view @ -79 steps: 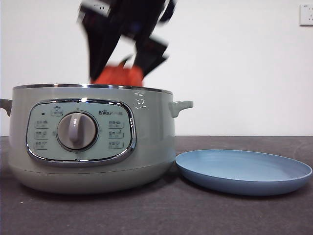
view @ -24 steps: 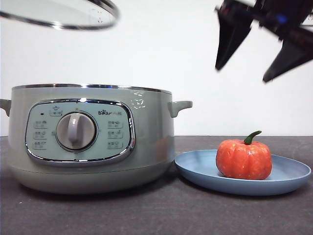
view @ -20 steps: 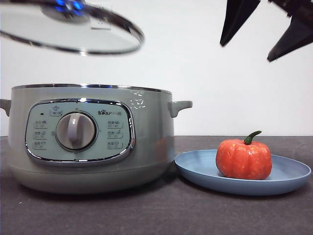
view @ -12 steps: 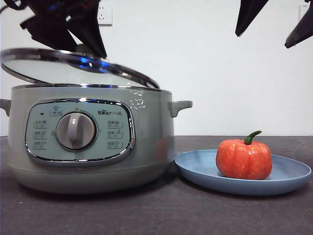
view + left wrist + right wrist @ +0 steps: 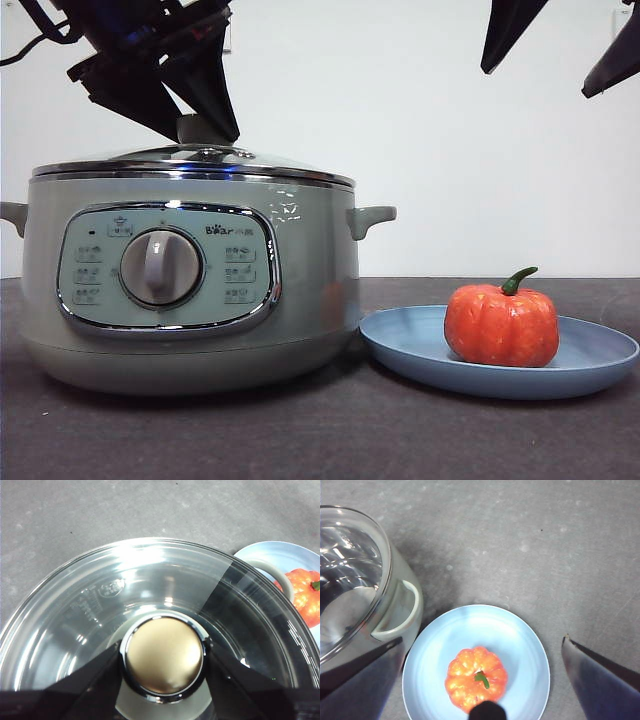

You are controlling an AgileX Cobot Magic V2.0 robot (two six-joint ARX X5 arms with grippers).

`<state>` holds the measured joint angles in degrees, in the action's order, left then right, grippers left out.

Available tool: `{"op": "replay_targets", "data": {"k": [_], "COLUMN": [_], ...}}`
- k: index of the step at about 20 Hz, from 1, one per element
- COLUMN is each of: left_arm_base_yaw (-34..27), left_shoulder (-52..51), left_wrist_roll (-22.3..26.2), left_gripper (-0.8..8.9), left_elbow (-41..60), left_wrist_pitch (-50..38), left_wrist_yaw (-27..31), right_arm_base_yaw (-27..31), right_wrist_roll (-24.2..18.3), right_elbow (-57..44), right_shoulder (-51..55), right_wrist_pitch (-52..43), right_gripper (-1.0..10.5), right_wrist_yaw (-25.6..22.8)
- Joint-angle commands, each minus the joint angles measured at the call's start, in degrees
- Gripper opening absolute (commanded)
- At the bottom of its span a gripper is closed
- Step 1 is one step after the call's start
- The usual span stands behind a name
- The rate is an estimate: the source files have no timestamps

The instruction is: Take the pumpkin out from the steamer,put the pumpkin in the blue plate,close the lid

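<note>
In the front view the glass lid [image 5: 195, 163] sits flat on the rim of the sage-green steamer [image 5: 190, 280], which stands at the left of the dark table [image 5: 320, 440]. The left gripper [image 5: 200, 125] comes down from the upper left, its black jaws on either side of the lid's green knob [image 5: 196, 129]. To the right, just beside the steamer's base, lies the blue plate [image 5: 600, 350] with the orange-red pumpkin [image 5: 501, 323] sitting upright on it, green stem curving up. High above the plate hangs the right gripper [image 5: 555, 45], jaws spread wide and holding nothing. In the left wrist view the left gripper [image 5: 162, 667] pinches the round knob [image 5: 163, 654] between its two jaws, the lid's glass [image 5: 100, 610] covering the pot, with the pumpkin [image 5: 302, 594] at the edge. In the right wrist view the right gripper [image 5: 482, 680] stands open well above the plate [image 5: 520, 640]; the pumpkin [image 5: 475, 675] rests near the plate's centre, apart from both jaws, beside the steamer's side handle [image 5: 400, 611].
</note>
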<state>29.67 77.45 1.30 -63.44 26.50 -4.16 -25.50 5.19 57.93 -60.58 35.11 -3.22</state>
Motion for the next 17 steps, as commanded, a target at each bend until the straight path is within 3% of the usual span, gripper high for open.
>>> {"op": "replay_targets", "data": {"k": [1, 2, 3, 8, 13, 14, 16, 17], "left_arm_base_yaw": [0.42, 0.33, 0.22, -0.11, -0.11, -0.11, -0.11, -0.11], "left_shoulder": [0.48, 0.48, 0.46, -1.29, -9.27, -11.15, -15.5, -17.86], "left_wrist_roll": [0.28, 0.28, 0.28, -0.28, -1.27, -1.27, -1.01, -0.96], "left_gripper": [1.96, 3.51, 4.13, 4.09, 3.91, 3.03, 0.06, -0.07], "left_elbow": [-0.57, -0.57, -0.59, -0.74, -0.74, -0.74, -0.74, -0.74], "left_wrist_pitch": [-0.28, -0.31, -0.33, -0.11, 4.52, 6.1, 9.46, 10.03], "left_wrist_yaw": [-0.39, -0.33, -0.31, -0.28, -0.31, -0.31, -0.15, 1.33], "right_arm_base_yaw": [-0.02, -0.02, -0.02, -0.02, -0.09, -0.09, -0.09, -0.09], "right_wrist_roll": [0.33, 0.33, 0.33, 0.33, -0.63, -0.79, -2.01, -2.58], "right_elbow": [-0.5, -0.48, -0.5, -0.5, -0.5, -0.5, -0.5, -0.5], "right_shoulder": [-0.07, -0.07, -0.07, -0.04, 1.27, 1.75, 3.1, 4.13], "right_wrist_pitch": [-0.15, -0.15, -0.15, -0.13, 0.02, 0.09, 0.09, 0.04], "right_gripper": [5.4, 5.4, 5.4, 5.4, 5.3, 4.8, 2.5, 1.2], "right_wrist_yaw": [-0.22, -0.22, -0.17, -0.07, 0.26, 0.26, 0.26, 0.26]}}
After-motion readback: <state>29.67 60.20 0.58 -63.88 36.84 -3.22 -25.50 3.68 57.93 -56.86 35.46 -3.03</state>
